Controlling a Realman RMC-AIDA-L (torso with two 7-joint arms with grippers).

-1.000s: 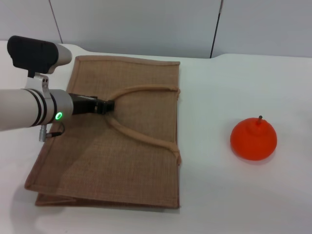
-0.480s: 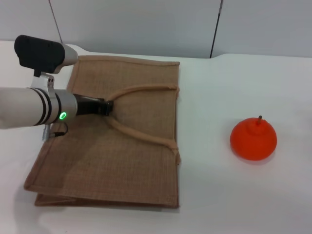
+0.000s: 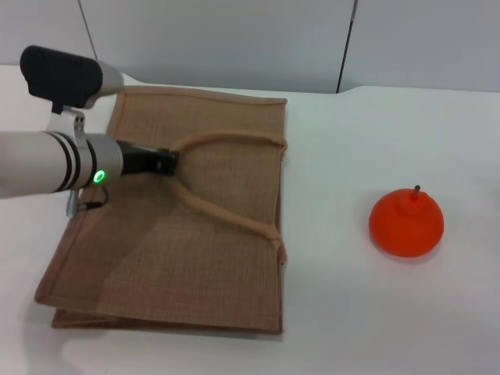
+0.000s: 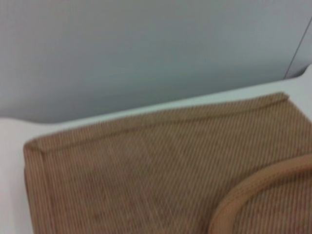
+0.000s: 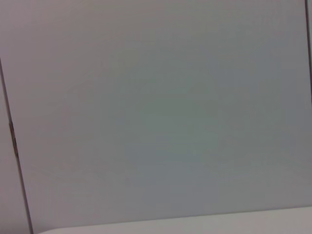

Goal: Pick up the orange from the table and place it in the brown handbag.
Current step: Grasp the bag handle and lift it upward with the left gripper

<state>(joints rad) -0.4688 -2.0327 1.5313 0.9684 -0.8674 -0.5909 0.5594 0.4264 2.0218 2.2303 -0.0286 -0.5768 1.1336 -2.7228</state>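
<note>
The orange (image 3: 406,223) sits on the white table (image 3: 351,312) at the right, its dark stem up. The brown handbag (image 3: 156,250) lies flat on the table at the left, with its mouth and handles toward the orange. My left gripper (image 3: 170,160) is over the middle of the bag, at the bend of the upper rope handle (image 3: 226,141), and is shut on it. The handle's bend is raised a little off the cloth. The left wrist view shows the bag's cloth (image 4: 146,165) and a piece of handle (image 4: 253,190). My right gripper is out of view.
A grey panelled wall (image 3: 234,39) runs behind the table's far edge. Bare white tabletop lies between the bag and the orange. The right wrist view shows only the wall (image 5: 156,107) and a strip of table.
My left gripper has moved a little left and away from me with the handle's bend. The handle has stretched after it and the bag's near edge has shifted slightly. The orange has not moved.
</note>
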